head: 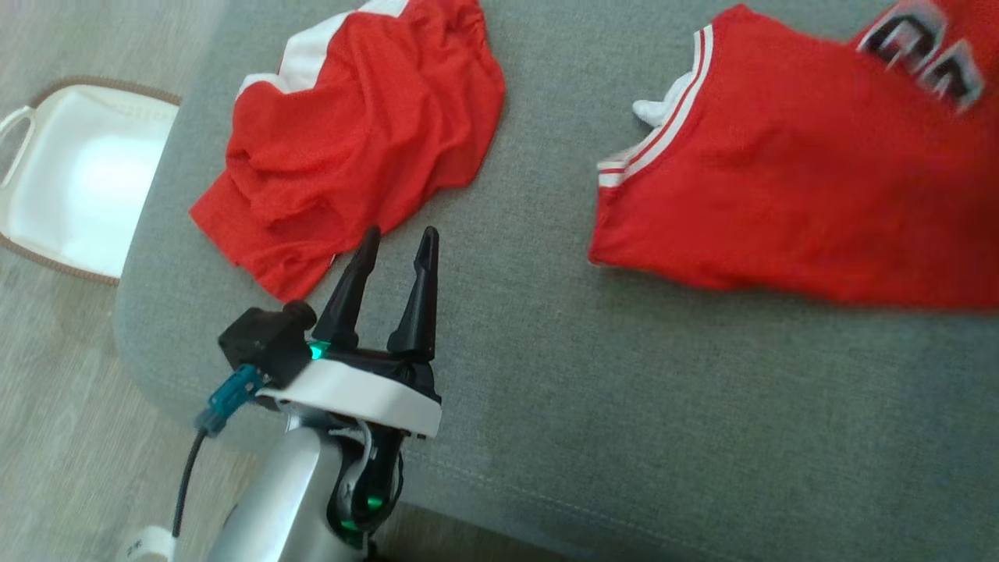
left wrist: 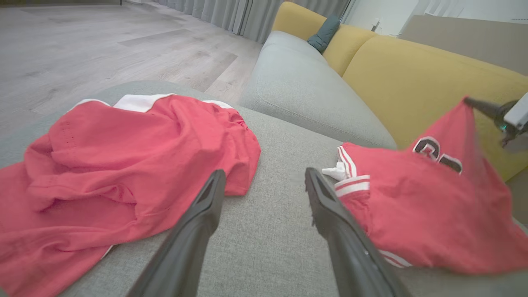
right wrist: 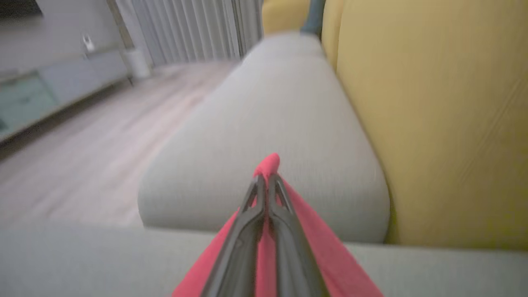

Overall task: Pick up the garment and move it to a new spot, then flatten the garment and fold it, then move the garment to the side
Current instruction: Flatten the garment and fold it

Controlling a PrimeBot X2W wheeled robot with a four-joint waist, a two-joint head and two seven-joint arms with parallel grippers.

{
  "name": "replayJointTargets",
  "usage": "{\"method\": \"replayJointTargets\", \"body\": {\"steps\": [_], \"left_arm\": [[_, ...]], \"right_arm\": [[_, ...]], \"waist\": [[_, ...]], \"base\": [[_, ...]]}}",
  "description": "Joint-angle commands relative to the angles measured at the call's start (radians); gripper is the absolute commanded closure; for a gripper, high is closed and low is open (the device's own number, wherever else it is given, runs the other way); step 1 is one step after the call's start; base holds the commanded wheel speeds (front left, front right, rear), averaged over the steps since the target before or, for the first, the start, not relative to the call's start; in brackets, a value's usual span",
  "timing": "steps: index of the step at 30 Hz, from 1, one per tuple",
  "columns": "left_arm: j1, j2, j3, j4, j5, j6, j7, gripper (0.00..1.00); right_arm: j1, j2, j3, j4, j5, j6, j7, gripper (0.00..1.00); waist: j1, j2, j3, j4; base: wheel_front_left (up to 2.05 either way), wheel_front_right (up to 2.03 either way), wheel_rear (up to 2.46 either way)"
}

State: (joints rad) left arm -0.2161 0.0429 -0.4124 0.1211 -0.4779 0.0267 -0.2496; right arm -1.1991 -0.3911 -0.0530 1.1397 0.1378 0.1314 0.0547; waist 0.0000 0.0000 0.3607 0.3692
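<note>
The garment [head: 788,179], a red jersey with white trim and black lettering, hangs partly raised over the right of the grey sofa seat [head: 546,328]. My right gripper [right wrist: 266,179] is shut on a pinch of its red cloth. In the left wrist view the right gripper [left wrist: 474,103] holds the garment [left wrist: 429,210] up by its top corner, in front of the yellow backrest. My left gripper [head: 399,238] stands open near the seat's front left with nothing between its fingers. Its tips are just short of a second red piece with white panels [head: 359,133], which lies crumpled.
A white basket with a brown rim [head: 78,179] sits on the wooden floor left of the seat. The yellow backrest [left wrist: 416,78] and a teal cushion [left wrist: 326,31] lie beyond. A bare grey stretch [left wrist: 268,231] runs between the two red pieces.
</note>
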Motion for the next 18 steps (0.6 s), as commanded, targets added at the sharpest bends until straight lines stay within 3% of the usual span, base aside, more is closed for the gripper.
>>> {"method": "replayJointTargets", "body": {"steps": [1, 7, 12, 18], "left_arm": [[-0.016, 0.007, 0.033, -0.027, -0.006, 0.002, -0.012, 0.00], [0.019, 0.007, 0.056, -0.020, -0.007, 0.006, -0.012, 0.00], [0.053, 0.007, 0.083, -0.020, 0.008, 0.008, -0.012, 0.00], [0.108, 0.007, 0.133, -0.019, 0.036, 0.002, -0.012, 0.00]], "right_arm": [[-0.064, 0.008, -0.012, -0.051, -0.001, -0.001, -0.082, 1.00], [-0.097, 0.041, -0.030, -0.063, 0.014, -0.001, -0.279, 1.00], [-0.030, 0.073, 0.040, -0.098, 0.055, -0.001, -0.307, 1.00], [0.219, 0.100, 0.159, -0.188, 0.177, -0.001, -0.282, 1.00]], "waist": [[0.0000, 0.0000, -0.022, -0.005], [0.0000, 0.0000, -0.096, -0.027], [0.0000, 0.0000, -0.164, -0.067], [0.0000, 0.0000, -0.261, -0.164]], "base": [[0.00, 0.00, 0.00], [0.00, 0.00, 0.00], [0.00, 0.00, 0.00], [0.00, 0.00, 0.00]]}}
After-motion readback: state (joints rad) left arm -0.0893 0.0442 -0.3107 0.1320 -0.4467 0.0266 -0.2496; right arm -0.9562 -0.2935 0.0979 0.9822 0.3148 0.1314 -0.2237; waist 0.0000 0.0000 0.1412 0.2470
